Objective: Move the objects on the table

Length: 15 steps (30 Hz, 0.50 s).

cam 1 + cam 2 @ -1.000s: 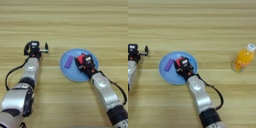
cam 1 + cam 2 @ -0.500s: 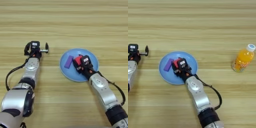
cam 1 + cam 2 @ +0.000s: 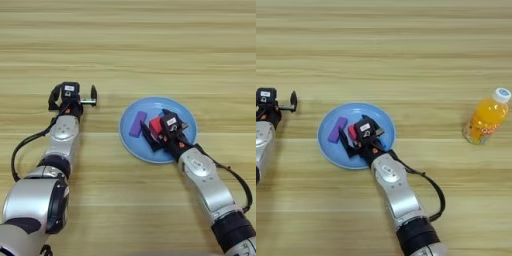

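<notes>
right claw (image 3: 156,134) over blue plate (image 3: 177,107), fingers opening about red cube (image 3: 155,127); purple block (image 3: 137,123) just beside. release low, clear of block. left claw (image 3: 73,95) spread, empty, on worktop (image 3: 150,45).

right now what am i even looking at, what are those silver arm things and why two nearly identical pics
Both pictures come from one stereo camera on a humanoid robot's head, looking straight down at a wooden table; one is its left eye, the other its right, so they overlap. The silver tubes are its two arms, each ending in a black two-fingered gripper. The left gripper rests idle on the bare wood, fingers spread and holding nothing. The right gripper is over a round blue plate, its fingers on either side of a small red cube; whether they grip it I cannot tell. A flat purple block lies on the plate beside it. Far to the right stands an orange-drink bottle, seen only by the right eye.
</notes>
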Tool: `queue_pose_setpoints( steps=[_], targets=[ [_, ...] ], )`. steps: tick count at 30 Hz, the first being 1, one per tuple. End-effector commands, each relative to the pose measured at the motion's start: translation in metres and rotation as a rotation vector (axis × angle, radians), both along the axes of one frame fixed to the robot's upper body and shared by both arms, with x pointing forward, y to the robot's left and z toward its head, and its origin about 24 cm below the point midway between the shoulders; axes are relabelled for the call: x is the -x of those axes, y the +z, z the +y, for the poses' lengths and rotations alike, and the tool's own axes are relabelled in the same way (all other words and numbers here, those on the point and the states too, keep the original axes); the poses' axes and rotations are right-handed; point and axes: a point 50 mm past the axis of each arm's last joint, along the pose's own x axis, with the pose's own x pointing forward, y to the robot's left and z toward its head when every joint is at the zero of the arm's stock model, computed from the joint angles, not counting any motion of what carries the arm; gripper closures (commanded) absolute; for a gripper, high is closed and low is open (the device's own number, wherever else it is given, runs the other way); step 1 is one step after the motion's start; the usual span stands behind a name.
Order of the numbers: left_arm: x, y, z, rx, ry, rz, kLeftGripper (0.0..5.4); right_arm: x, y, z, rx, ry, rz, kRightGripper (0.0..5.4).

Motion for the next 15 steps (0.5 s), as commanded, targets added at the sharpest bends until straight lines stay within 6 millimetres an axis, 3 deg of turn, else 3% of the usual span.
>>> queue_pose_setpoints(
  steps=[1, 7, 15],
  targets=[
    [-0.001, 0.002, -0.001, -0.014, -0.006, -0.005, 0.00, -0.003, 0.006, -0.011, -0.017, -0.045, -0.020, 0.70],
    [-0.001, 0.002, -0.002, -0.014, -0.007, -0.007, 0.00, -0.005, 0.013, -0.021, -0.031, -0.082, -0.056, 0.02],
    [-0.001, 0.002, -0.002, -0.013, -0.009, -0.010, 0.00, -0.010, 0.026, -0.044, -0.077, -0.163, -0.118, 0.02]
  ],
)
